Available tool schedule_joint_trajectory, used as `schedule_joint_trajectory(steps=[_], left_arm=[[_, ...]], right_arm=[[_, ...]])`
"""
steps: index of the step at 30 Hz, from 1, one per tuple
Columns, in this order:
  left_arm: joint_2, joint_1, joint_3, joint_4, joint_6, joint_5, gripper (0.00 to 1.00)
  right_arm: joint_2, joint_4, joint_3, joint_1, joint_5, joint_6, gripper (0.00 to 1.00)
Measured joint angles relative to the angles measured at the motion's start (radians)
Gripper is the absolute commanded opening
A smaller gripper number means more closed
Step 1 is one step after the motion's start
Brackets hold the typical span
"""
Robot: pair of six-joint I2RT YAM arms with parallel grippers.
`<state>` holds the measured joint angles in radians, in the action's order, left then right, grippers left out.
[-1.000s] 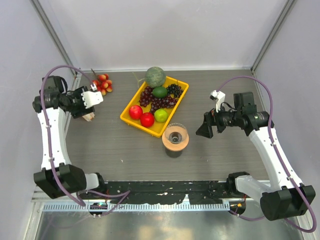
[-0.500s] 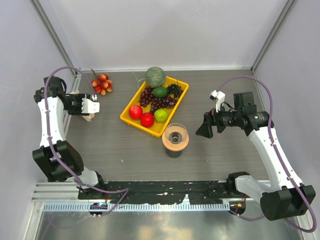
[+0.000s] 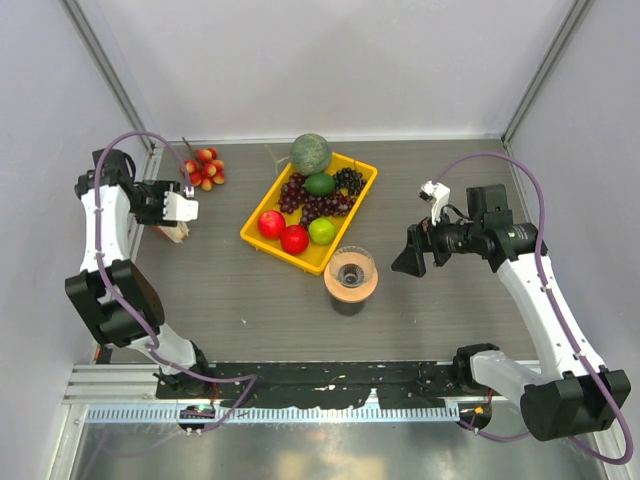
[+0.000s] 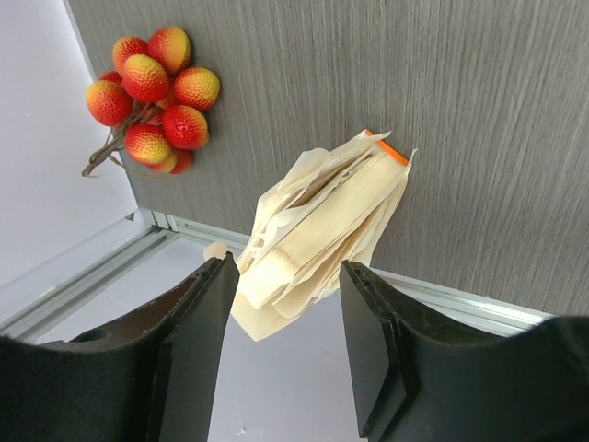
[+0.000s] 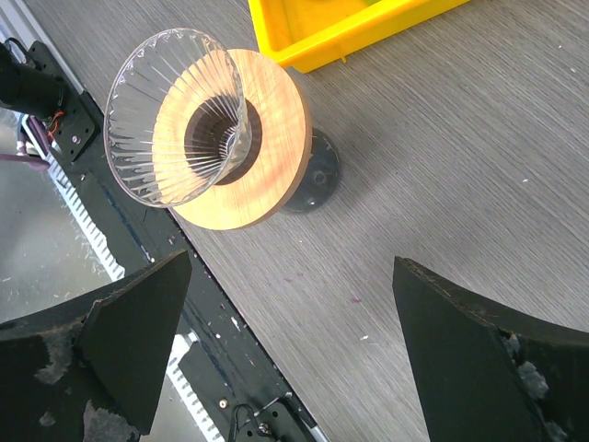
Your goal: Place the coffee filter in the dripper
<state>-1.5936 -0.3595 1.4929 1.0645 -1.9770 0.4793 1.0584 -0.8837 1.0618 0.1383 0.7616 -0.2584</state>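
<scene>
The dripper point(image 3: 351, 267) is a clear ribbed cone sitting in a tan wooden ring point(image 3: 368, 288) on a dark glass cup; it also shows in the right wrist view point(image 5: 175, 115). No single white coffee filter shows. A beige bundle of papers point(image 4: 317, 230) lies at the table's far left edge, also seen from above point(image 3: 177, 234). My left gripper point(image 3: 180, 208) is open just above the bundle, its jaws either side of the bundle's near end point(image 4: 285, 269). My right gripper point(image 3: 410, 262) is open and empty, right of the dripper point(image 5: 290, 267).
A yellow tray point(image 3: 262, 238) with apples, limes, grapes and a melon stands behind the dripper. A bunch of red lychees point(image 3: 204, 168) lies at the back left, near the bundle point(image 4: 152, 101). The table's metal rail point(image 4: 110, 267) runs under the bundle.
My left arm has reached farther forward and lower and its gripper has shifted slightly left over the beige bundle. The right arm has not moved.
</scene>
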Motion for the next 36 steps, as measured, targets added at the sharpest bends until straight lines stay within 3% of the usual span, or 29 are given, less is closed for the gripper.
schedule_joint_trajectory(steps=[9, 36], left_arm=[[-0.094, 0.001, 0.038, -0.019, -0.003, -0.035, 0.57], [-0.155, 0.046, 0.030, -0.126, -0.003, -0.120, 0.55]], right_arm=[[0.013, 0.000, 0.000, 0.000, 0.000, 0.000, 0.98], [0.048, 0.000, -0.006, 0.000, -0.001, 0.002, 0.98]])
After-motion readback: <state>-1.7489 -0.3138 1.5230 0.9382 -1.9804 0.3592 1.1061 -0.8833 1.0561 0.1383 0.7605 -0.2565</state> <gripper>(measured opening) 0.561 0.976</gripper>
